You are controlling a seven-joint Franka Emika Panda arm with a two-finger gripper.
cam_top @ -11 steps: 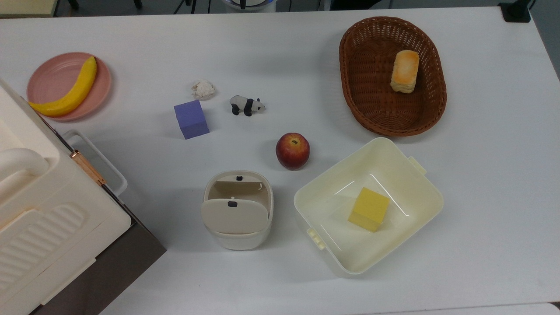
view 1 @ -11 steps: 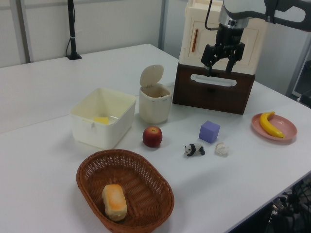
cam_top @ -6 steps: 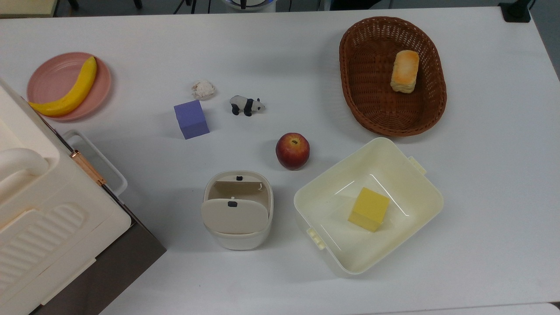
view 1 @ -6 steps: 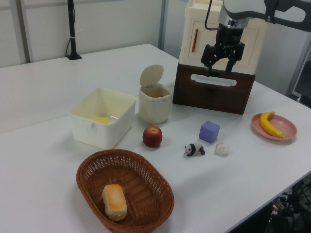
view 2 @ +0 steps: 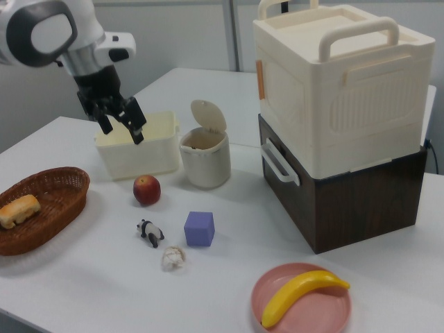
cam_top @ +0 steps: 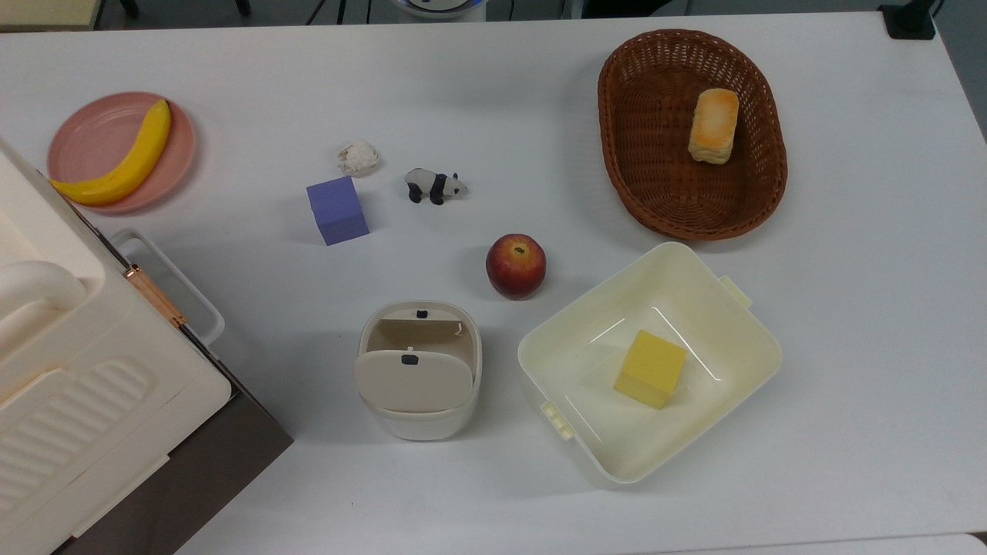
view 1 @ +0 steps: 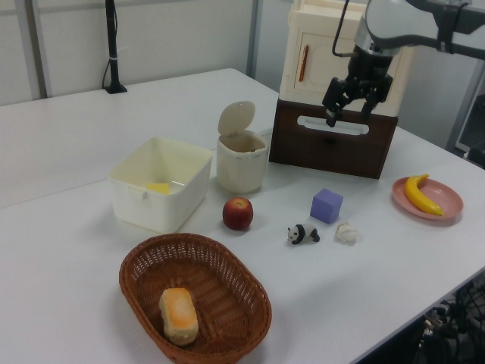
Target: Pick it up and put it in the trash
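Claw [view 1: 350,105]: open, empty; has shifted right in the left view's upper right, high above the bench [cam_top: 493,92]. Wad [cam_top: 358,157]: untouched, upper-left centre of the top view, beside the cube [cam_top: 337,210]. Bin [cam_top: 419,370]: lid up. Approach just begun.

- Arm [view 2: 52,31]: rounded white shell with a grey round joint cap and dark bands.
- Tool [view 2: 119,119]: black, two stubby fingers.
- Black cable [view 1: 342,23] beside the wrist.
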